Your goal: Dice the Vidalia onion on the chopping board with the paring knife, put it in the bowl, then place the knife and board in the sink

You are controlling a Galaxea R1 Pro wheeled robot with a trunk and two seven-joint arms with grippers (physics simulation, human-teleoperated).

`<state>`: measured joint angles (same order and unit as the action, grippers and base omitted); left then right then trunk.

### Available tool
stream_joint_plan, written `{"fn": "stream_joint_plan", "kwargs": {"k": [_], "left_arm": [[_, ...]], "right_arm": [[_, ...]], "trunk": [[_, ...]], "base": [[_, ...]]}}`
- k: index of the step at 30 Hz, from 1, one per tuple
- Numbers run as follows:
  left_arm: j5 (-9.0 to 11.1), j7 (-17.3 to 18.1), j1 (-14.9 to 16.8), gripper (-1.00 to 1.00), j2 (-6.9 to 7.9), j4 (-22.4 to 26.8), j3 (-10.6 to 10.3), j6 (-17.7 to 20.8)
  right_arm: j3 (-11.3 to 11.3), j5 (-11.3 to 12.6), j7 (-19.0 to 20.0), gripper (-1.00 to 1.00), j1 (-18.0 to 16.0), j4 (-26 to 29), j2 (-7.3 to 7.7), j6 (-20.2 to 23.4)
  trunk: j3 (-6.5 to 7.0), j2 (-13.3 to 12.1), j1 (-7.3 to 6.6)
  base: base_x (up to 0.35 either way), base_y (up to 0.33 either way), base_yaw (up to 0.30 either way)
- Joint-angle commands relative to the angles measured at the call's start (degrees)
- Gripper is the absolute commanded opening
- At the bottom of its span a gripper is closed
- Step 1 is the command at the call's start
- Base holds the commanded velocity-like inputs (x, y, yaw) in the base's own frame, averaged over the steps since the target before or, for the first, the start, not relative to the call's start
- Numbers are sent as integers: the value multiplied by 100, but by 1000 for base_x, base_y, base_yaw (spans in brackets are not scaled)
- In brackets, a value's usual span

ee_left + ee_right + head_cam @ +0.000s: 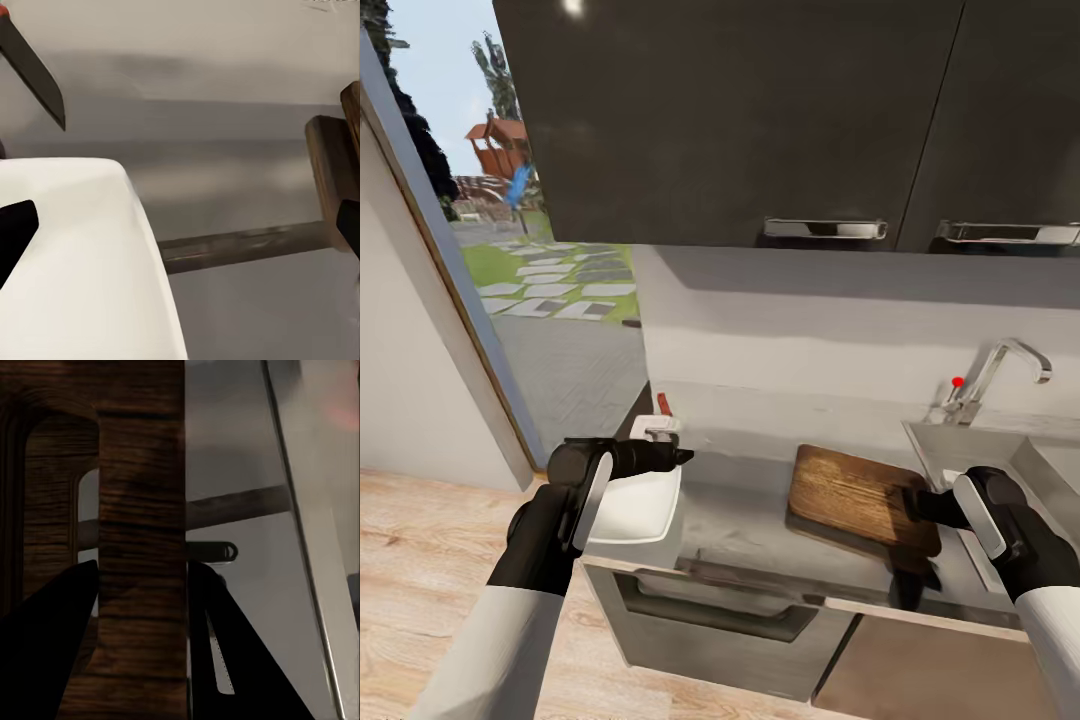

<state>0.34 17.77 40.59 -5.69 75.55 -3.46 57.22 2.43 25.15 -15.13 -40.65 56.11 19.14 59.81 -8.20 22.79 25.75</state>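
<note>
My right gripper (916,506) is shut on the handle end of the brown chopping board (850,488), beside the slot hole. The right wrist view shows a black finger (52,645) on each side of the board (142,472). The board is held slightly off the grey countertop (740,510) and casts a shadow there. My left gripper (678,457) hovers over the far rim of the white bowl (632,508). The paring knife's red handle (663,403) lies behind it by the wall, and its dark blade (39,71) points down. The sink (970,445) is at the right. The onion is out of view.
A chrome tap with a red knob (1000,372) stands behind the sink. Dark upper cabinets (760,120) hang overhead. An open doorway (530,270) onto a garden lies to the left. Below the counter's metal edge is a drawer with a dark handle (710,605), and the floor is wooden.
</note>
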Motion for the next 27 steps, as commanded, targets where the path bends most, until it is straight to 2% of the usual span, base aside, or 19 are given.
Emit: {"fn": "stream_joint_plan", "kwargs": {"k": [1, 8, 27], "left_arm": [[1, 7, 8, 100, -2, 4, 3, 28], [1, 7, 7, 100, -2, 4, 3, 26], [1, 7, 2, 100, -2, 196, 4, -12]], "right_arm": [[1, 43, -52, -100, -4, 5, 2, 19], [2, 43, -52, -100, -4, 5, 2, 19], [-6, 43, -52, -100, -4, 5, 2, 19]], "trunk": [[-13, 13, 4], [-13, 13, 4], [-13, 13, 4]], "base": [[0, -128, 60], [0, -205, 16], [0, -6, 0]]}}
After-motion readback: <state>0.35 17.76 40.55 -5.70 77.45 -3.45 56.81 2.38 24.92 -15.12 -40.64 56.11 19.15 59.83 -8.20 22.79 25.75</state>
